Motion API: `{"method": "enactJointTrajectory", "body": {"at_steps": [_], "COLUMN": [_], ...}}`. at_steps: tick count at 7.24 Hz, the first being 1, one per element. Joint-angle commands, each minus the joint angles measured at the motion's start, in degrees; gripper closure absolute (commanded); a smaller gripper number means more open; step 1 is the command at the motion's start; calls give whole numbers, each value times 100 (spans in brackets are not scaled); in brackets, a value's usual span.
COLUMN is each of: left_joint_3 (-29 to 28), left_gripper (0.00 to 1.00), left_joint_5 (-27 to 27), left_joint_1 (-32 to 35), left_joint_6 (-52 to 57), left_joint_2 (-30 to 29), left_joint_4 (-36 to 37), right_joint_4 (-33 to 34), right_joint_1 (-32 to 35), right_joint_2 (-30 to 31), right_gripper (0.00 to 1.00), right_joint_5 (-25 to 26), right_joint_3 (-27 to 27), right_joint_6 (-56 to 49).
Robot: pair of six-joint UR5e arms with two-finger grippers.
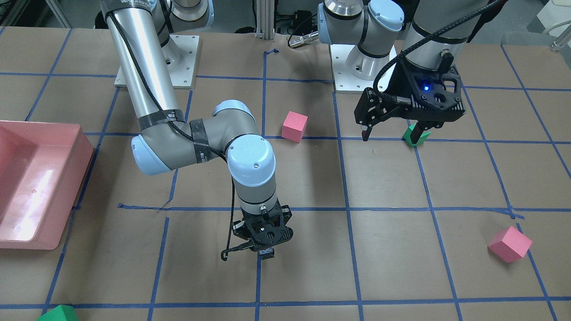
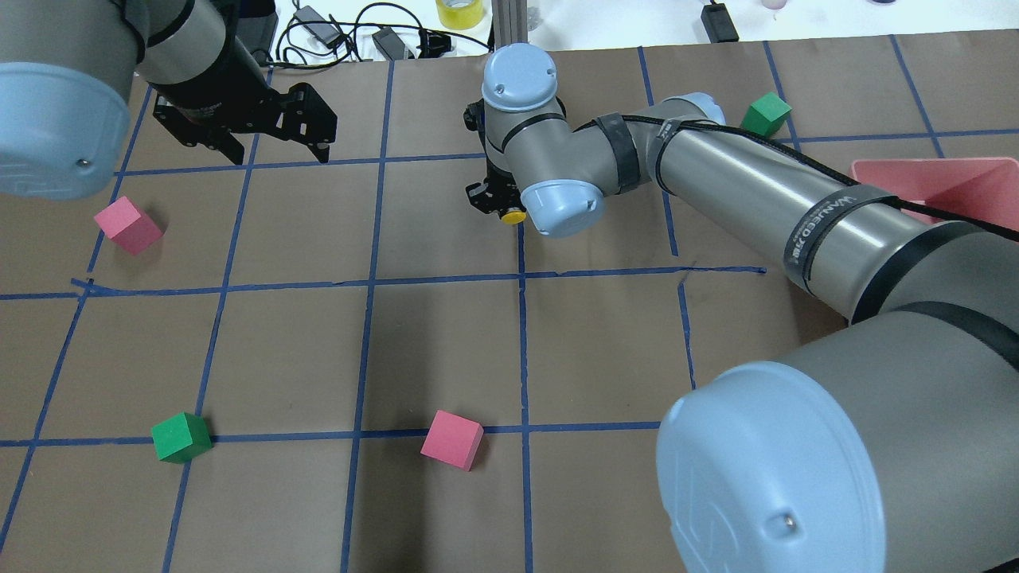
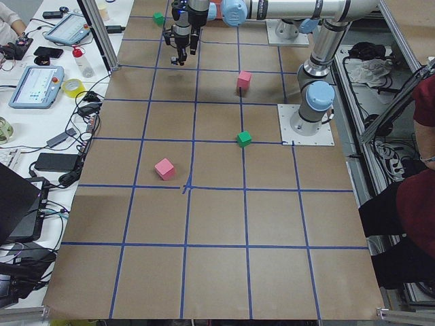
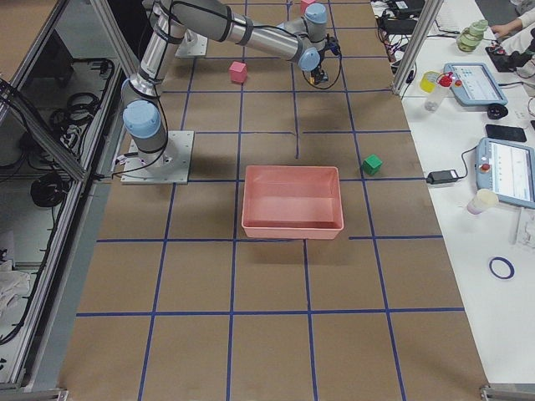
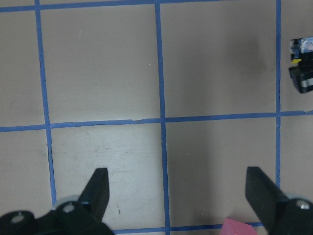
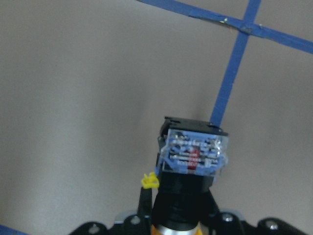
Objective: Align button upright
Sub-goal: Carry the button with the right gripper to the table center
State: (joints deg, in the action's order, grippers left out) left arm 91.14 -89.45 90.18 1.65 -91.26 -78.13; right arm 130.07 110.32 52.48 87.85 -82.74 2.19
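The button [image 6: 193, 152] is clamped in my right gripper [image 6: 178, 223]. Its grey base block points away from the wrist camera towards the table, and its black body runs back between the fingers. The yellow cap [image 2: 512, 216] shows at the gripper in the overhead view. The right gripper [image 1: 266, 249] hangs low over the table beside a blue tape line; I cannot tell whether the base touches the surface. My left gripper [image 1: 391, 133] is open and empty, well above the table. It also shows in the left wrist view [image 5: 178, 196], where the button [image 5: 301, 63] appears at the far right.
Pink cubes [image 1: 295, 126] [image 1: 510, 243] and green cubes [image 1: 415, 137] [image 1: 58, 313] lie scattered on the brown taped table. A pink bin [image 1: 67, 200] stands at the table's end on my right. One green cube [image 5: 239, 227] shows just under the left gripper in the front view.
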Motion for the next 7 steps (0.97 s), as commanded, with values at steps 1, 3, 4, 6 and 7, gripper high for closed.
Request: {"method": "enactJointTrajectory", "body": {"at_steps": [1,3,4,6,7], "left_joint_3": [0,0,0,0,0], "left_gripper": [0,0,0,0,0], "left_joint_5": [7,-2,7,7,7], "left_joint_1": [0,0,0,0,0], "left_joint_6": [2,2,2,2,2], "left_joint_2": [3,3,3,3,3], "left_joint_4": [0,0,0,0,0], "right_joint_4": [150,159,159,133,80], "right_joint_1": [51,51,51,51,42], "right_joint_2": [-97,-247,-212,-72,51], "right_gripper": [100,100,78,0,0], "right_joint_5": [-154,-102,-84,-84,-101], "right_joint_3": [-23,-286,-304,-278,-235], "right_joint_6": [45,106,211,142,133]}}
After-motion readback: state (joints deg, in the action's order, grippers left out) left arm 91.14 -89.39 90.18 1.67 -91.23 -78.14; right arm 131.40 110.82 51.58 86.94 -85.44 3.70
